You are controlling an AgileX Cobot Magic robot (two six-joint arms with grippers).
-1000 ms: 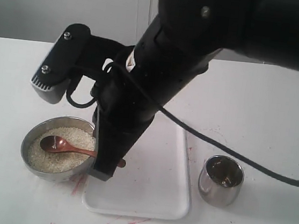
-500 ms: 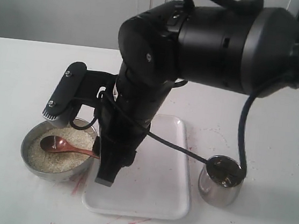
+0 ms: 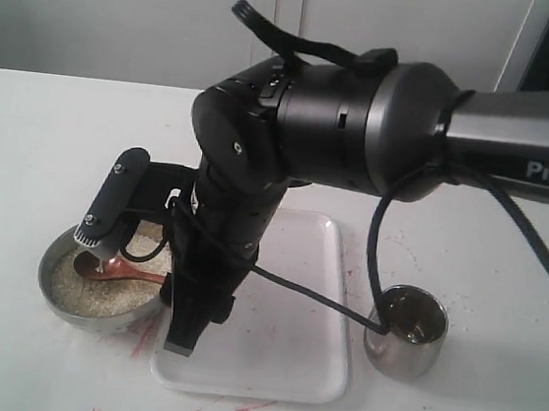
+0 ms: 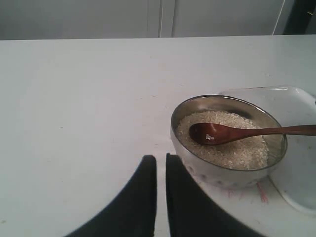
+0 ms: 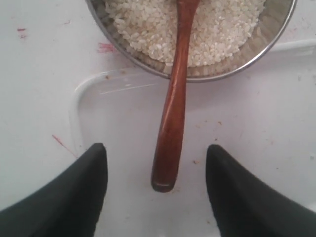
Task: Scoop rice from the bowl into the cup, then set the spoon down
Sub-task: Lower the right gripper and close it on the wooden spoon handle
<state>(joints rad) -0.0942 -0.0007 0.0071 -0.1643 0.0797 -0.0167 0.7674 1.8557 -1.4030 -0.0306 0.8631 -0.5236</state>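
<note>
The steel bowl point(image 3: 54, 292) holds white rice point(image 3: 96, 291) at the left of the white tray. The wooden spoon point(image 3: 133, 274) lies on the rice, its handle reaching over the rim onto the tray. My right gripper point(image 3: 184, 326) reaches across and stands open; its fingers flank the spoon handle's end point(image 5: 165, 177) without touching it. In the right wrist view, right gripper point(image 5: 157, 148), spoon point(image 5: 174, 108), bowl rim point(image 5: 148, 69) and rice point(image 5: 222, 34) show. My left gripper point(image 4: 161, 159) is slightly open and empty beside the bowl point(image 4: 217, 173), spoon point(image 4: 219, 133) and rice point(image 4: 237, 150). The shiny cup point(image 3: 406, 332) stands right of the tray.
A white tray point(image 3: 288, 351) lies between bowl and cup, seen also as tray point(image 5: 118, 113) and tray point(image 4: 301, 168). The right arm's black cable hangs down to the cup's rim. Red marks and stray grains dot the white table point(image 3: 508, 242).
The right arm has swung lower and nearer, its wrist camera now over the bowl's edge and its fingers lower over the tray. The spoon has stayed in the bowl.
</note>
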